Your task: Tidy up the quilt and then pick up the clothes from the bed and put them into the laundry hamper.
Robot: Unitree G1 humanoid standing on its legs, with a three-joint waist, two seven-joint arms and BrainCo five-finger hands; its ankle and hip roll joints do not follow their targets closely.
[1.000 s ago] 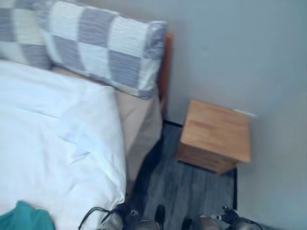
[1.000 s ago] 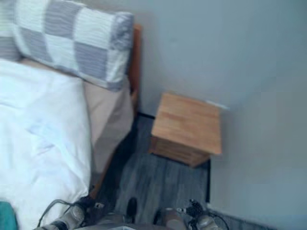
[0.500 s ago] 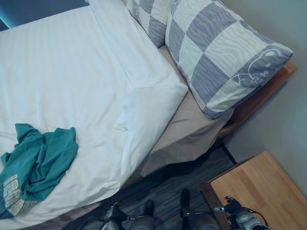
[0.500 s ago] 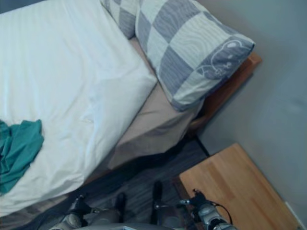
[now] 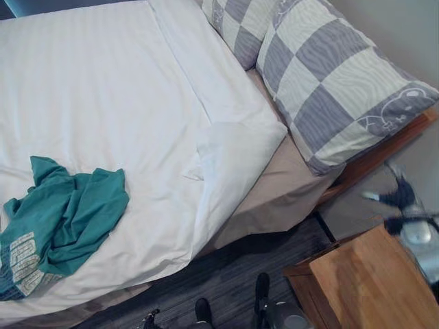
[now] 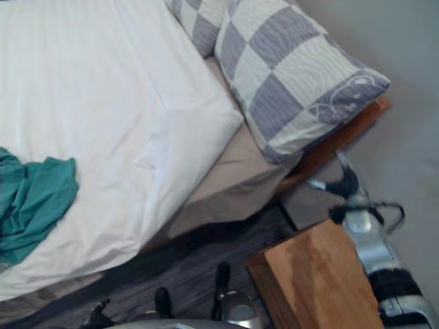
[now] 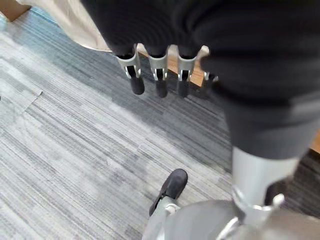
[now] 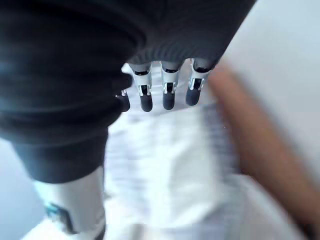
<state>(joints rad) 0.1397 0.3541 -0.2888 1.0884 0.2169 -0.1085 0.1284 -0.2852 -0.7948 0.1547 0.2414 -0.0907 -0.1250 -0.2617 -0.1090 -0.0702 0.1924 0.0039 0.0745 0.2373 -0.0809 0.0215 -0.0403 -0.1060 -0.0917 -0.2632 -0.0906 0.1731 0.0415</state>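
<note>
A white quilt (image 5: 103, 103) covers the bed, its near top corner (image 5: 236, 147) folded and hanging over the side. A crumpled teal garment (image 5: 68, 219) lies on the quilt near the bed's front edge. My right hand (image 6: 345, 185) is raised beside the bed's head end, above the nightstand, with its fingers (image 8: 167, 95) straight and nothing in them. My left hand (image 7: 200, 30) hangs low over the grey floor by the bed's side, its fingers (image 7: 157, 75) straight and holding nothing.
Two grey-and-white checked pillows (image 5: 343, 89) lean at the wooden headboard (image 5: 384, 147). A tan sheet (image 5: 281, 195) shows below the quilt's corner. A wooden nightstand (image 5: 370, 288) stands on the dark floor (image 5: 233, 267) between the bed and the grey wall.
The camera has swung from the nightstand towards the bed, bringing the teal garment into view. My right hand has risen from the picture's bottom edge to beside the headboard.
</note>
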